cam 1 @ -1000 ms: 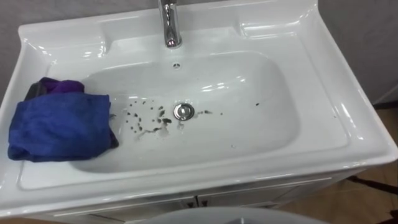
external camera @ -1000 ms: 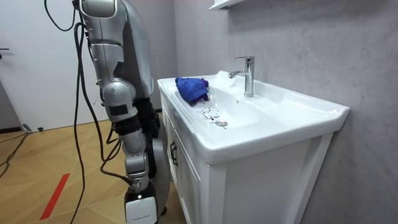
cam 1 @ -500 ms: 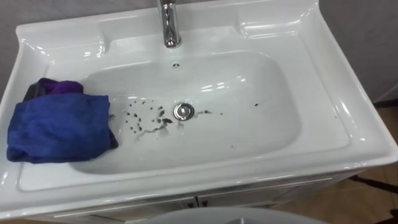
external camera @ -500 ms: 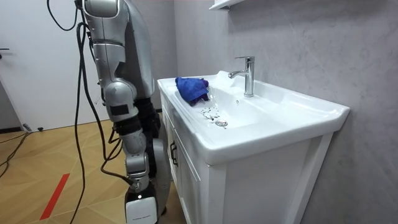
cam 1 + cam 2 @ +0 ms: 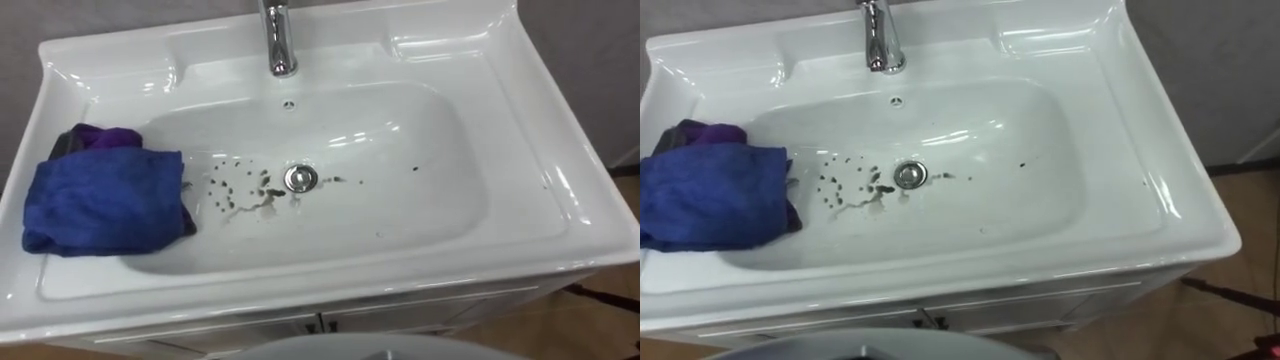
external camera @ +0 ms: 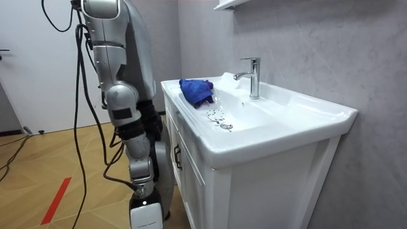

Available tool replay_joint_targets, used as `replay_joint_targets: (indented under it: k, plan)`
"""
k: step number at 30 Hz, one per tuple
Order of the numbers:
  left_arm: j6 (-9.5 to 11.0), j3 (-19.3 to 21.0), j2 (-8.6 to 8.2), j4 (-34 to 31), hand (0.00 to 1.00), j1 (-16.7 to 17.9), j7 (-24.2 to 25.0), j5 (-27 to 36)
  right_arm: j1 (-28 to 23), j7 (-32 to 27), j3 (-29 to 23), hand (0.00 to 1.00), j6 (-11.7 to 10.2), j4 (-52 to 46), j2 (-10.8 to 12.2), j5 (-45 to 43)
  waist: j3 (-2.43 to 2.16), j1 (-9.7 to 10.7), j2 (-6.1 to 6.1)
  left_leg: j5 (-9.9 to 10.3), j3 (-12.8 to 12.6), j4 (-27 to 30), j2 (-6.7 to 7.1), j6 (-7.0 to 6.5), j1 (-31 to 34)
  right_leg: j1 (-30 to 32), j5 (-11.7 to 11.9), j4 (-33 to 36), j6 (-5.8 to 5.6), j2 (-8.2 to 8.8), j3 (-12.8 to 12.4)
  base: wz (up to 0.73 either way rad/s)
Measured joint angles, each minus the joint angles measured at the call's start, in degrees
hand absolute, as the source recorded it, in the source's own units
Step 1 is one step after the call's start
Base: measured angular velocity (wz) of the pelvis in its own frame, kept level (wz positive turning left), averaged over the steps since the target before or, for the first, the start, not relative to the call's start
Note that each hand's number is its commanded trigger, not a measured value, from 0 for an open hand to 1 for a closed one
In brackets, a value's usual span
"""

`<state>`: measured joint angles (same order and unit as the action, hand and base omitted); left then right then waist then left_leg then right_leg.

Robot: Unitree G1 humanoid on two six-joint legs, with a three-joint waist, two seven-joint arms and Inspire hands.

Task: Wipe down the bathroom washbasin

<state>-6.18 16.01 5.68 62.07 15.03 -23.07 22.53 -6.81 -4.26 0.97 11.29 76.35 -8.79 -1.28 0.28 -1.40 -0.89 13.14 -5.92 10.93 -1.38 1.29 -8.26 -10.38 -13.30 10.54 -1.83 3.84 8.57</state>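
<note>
A white basin (image 5: 560, 200) lies right below me. Dark dirt specks (image 5: 240, 190) are scattered on its floor just left of the chrome drain (image 5: 300, 179), and a lone speck (image 5: 415, 167) sits further right. A crumpled blue cloth (image 5: 105, 200) with a purple fold at its back rests on the basin's left edge, hanging a little into the bowl. No hand touches the cloth. In the room view the cloth (image 6: 196, 90) lies at the basin's end nearest the robot, which stands upright against the cabinet front.
A chrome faucet (image 5: 280, 40) rises at the middle of the back rim. The basin sits on a white cabinet (image 6: 210, 191) against a grey wall. Wooden floor (image 6: 51, 172) lies behind the robot at the room view's left.
The eye view has shifted slightly, so everything sits a bit further right in the picture. Cloth, specks and robot stand as before.
</note>
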Motion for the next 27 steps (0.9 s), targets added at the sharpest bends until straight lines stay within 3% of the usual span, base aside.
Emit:
replay_joint_targets:
  k: [3,6,7,10,13,22,27]
  plan:
    - [1.0,1.4,0.09,-3.5,0.0,0.8,-4.0,2.4,-0.1,-0.1,0.0,0.0,0.1,0.0,-0.2,0.0,0.0,-0.8,-0.05,0.0,0.8,0.4,0.12,-0.01,0.0,-0.6,0.0,-0.2,-0.02,0.11,0.8,0.12]
    - [1.5,5.9,0.29,-8.1,0.0,1.2,-7.4,3.0,-0.4,-0.2,-0.2,0.0,0.0,0.0,-0.8,0.9,-0.31,-2.7,-0.4,0.0,1.4,0.4,0.15,0.0,0.8,-0.1,0.0,-0.7,0.01,0.0,1.0,0.06]
    - [2.0,7.4,0.67,-9.8,0.0,1.4,-9.3,3.2,-0.4,-0.3,-1.0,0.0,-0.5,-0.3,-1.4,1.7,-0.56,-3.5,-0.71,0.0,1.4,0.6,0.14,0.0,1.0,0.3,0.0,-0.6,0.01,0.01,1.1,0.03]
    - [4.1,8.8,2.05,-15.0,0.0,3.1,-14.2,4.9,0.1,-1.2,-1.8,0.0,-2.5,-1.0,-2.6,3.4,-0.66,-4.1,-0.92,0.0,1.4,0.7,0.17,0.0,1.4,0.3,0.0,-0.5,0.01,0.0,1.3,0.05]
    - [6.2,11.3,2.41,-21.3,0.0,3.7,-18.6,4.9,-0.1,-2.1,-2.4,0.0,-4.5,-1.4,-2.6,3.1,-0.92,-5.0,-1.48,0.0,2.4,0.8,0.27,0.01,1.5,-0.1,0.0,-0.8,0.01,0.01,2.4,0.16]
    - [12.6,12.9,3.3,-38.9,0.0,5.1,-28.8,6.1,-1.4,-2.0,-4.4,0.0,-6.7,-6.5,-2.6,4.4,-0.81,-6.7,-2.84,0.0,3.5,1.0,0.45,0.02,1.8,-0.4,0.0,-1.1,0.0,0.12,3.5,0.05]
    - [14.9,16.0,4.65,-45.4,0.0,3.4,-30.5,6.1,-2.3,-1.2,-5.7,0.0,-8.1,-6.7,-2.6,4.2,-0.89,-6.5,-3.29,0.0,3.7,1.2,0.61,0.0,2.1,-0.1,-0.1,-1.1,-0.07,0.21,3.1,-0.01]
